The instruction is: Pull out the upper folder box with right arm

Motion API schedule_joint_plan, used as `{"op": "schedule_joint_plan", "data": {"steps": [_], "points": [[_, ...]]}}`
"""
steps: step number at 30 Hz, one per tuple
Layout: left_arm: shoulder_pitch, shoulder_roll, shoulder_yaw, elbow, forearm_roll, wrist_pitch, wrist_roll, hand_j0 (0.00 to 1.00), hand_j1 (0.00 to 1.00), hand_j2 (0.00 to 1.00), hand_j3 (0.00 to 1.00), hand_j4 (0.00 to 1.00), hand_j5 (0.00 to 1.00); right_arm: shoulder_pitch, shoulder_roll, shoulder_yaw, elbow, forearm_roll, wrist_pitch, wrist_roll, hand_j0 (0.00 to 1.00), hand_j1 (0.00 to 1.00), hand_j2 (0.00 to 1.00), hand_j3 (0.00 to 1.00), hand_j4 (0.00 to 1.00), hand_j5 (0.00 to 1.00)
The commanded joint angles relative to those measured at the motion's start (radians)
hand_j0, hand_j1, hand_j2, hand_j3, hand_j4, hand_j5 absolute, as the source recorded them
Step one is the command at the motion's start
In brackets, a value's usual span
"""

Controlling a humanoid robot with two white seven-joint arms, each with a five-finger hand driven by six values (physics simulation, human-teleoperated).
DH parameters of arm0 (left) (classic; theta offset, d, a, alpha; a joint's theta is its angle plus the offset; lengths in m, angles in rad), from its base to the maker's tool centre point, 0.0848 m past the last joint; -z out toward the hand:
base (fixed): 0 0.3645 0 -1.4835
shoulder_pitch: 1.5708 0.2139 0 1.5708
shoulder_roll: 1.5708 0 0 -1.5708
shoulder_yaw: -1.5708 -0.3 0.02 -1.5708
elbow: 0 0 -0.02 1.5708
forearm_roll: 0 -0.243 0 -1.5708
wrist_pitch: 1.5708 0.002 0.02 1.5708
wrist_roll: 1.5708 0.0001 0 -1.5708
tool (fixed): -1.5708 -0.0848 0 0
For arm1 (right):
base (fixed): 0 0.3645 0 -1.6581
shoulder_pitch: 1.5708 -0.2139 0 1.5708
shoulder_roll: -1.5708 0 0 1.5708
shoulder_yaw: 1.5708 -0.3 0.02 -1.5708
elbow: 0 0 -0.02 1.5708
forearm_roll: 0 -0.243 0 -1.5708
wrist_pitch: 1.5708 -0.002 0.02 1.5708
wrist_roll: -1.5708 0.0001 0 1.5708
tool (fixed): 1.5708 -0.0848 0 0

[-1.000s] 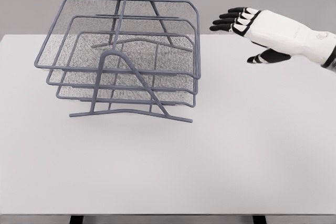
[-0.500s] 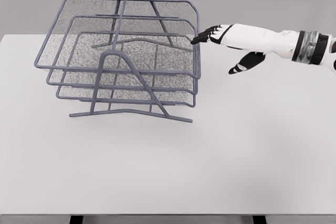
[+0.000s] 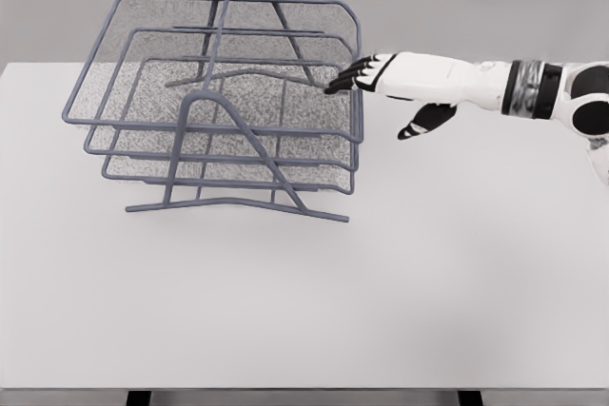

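- On the left half of the white table stands a grey wire rack holding three stacked mesh trays, its looped front support planted on the tabletop.
- Topmost in that stack sits the upper folder box, the task's object; it rests fully seated in the rack, its front rim lying only a little forward of the tray beneath it, as that one does of the lowest, so I judge it has not been drawn out at all.
- Below it, the middle tray and the lowest tray sit level in the same frame.
- At the right-hand edge of the upper tray, the right hand reaches in from the right side of the picture, arm stretched nearly level above the table.
- Its dark fingertips are extended and slightly bent, lying over the tray's right rim; the thumb hangs apart below, so the hand is loose, clasping nothing.
- Whether the fingertips touch the wire or hover just over it, I cannot tell from this view.
- Progress, as I judge it: the reach is about finished, while the grip and the whole pull remain.
- No left arm shows anywhere.
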Motion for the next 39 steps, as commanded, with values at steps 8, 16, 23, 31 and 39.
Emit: {"op": "schedule_joint_plan", "data": {"steps": [8, 16, 23, 31, 39], "points": [[0.0, 0.0, 0.0, 0.0, 0.0, 0.0, 0.0, 1.0, 1.0, 1.0, 1.0, 1.0, 1.0, 0.028, -0.005, 0.024, -0.006, 0.037, 0.003, -0.001, 1.0, 1.0, 1.0, 1.0, 1.0, 1.0], [-0.002, 0.0, 0.0, 0.0, 0.0, 0.0, 0.0, 1.0, 1.0, 1.0, 1.0, 1.0, 1.0, 0.032, -0.088, 0.009, -0.072, 0.011, 0.003, -0.001, 1.0, 1.0, 1.0, 1.0, 1.0, 1.0], [0.0, 0.0, 0.0, 0.0, 0.0, 0.001, 0.0, 1.0, 1.0, 1.0, 1.0, 1.0, 1.0, 0.032, -0.159, 0.008, -0.095, -0.028, 0.003, -0.001, 1.0, 1.0, 1.0, 1.0, 1.0, 1.0], [0.0, 0.0, 0.0, 0.0, 0.0, 0.0, 0.0, 1.0, 1.0, 1.0, 1.0, 1.0, 1.0, 0.015, -0.176, -0.018, -0.115, -0.084, 0.003, -0.001, 1.0, 1.0, 1.0, 1.0, 1.0, 1.0], [0.0, 0.0, 0.0, 0.0, 0.0, 0.0, 0.0, 1.0, 1.0, 1.0, 1.0, 1.0, 1.0, 0.038, -0.163, -0.029, -0.11, -0.068, 0.003, -0.001, 1.0, 1.0, 1.0, 1.0, 1.0, 1.0]]}}
